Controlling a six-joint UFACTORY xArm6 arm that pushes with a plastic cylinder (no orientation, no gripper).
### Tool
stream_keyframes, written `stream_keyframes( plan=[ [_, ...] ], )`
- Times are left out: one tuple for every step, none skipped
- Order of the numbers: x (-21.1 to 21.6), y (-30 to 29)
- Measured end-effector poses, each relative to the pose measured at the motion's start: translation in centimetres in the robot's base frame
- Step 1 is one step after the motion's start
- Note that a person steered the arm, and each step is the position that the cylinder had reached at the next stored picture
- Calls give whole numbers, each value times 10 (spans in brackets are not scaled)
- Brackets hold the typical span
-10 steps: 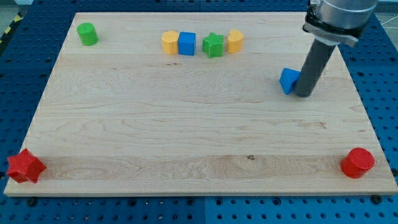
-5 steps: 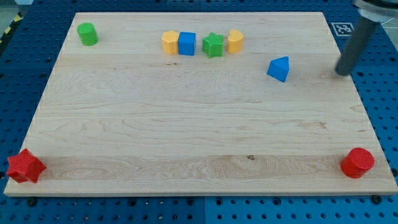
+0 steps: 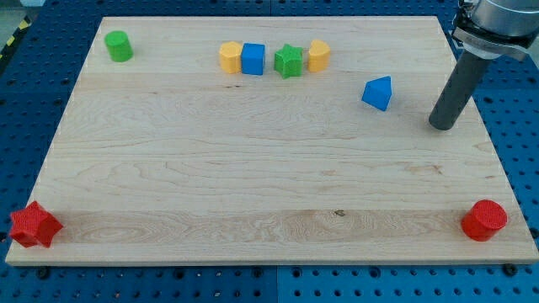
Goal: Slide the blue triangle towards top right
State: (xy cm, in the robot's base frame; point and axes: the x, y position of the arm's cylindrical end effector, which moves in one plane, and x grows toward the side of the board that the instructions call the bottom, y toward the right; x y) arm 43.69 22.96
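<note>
The blue triangle (image 3: 378, 93) is sitting on the wooden worktop (image 3: 253, 185), in its upper right part, apart from everything else. My tip (image 3: 441, 126) is resting on the wood to the right of the triangle and a little lower, near it but not touching. There are no fingers on this arm, only a dark rod, so nothing is being held.

Bare wood is lying between the triangle and the worktop's top edge, and more between it and the right edge. Nothing is standing in the top right corner.

To the upper left of the triangle a row of four blocks is lining up near the top edge: a yellow block (image 3: 229, 58), a blue cube (image 3: 253, 59), a green star (image 3: 288, 61) and another yellow block (image 3: 318, 55). Far left of the triangle, a green cylinder (image 3: 119, 46) is standing by the top left corner. Well below the triangle, a red cylinder (image 3: 484, 220) is sitting at the bottom right corner and a red star (image 3: 34, 225) at the bottom left corner.

Around the worktop a blue board with holes (image 3: 34, 101) is showing.
</note>
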Motion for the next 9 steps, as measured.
stream_keyframes(
  plan=[
    [0, -30],
    [0, -30],
    [0, -33],
    [0, -60],
    [-1, -62],
    [-44, -62],
    [-66, -62],
    [-66, -62],
    [-67, -66]
  ],
)
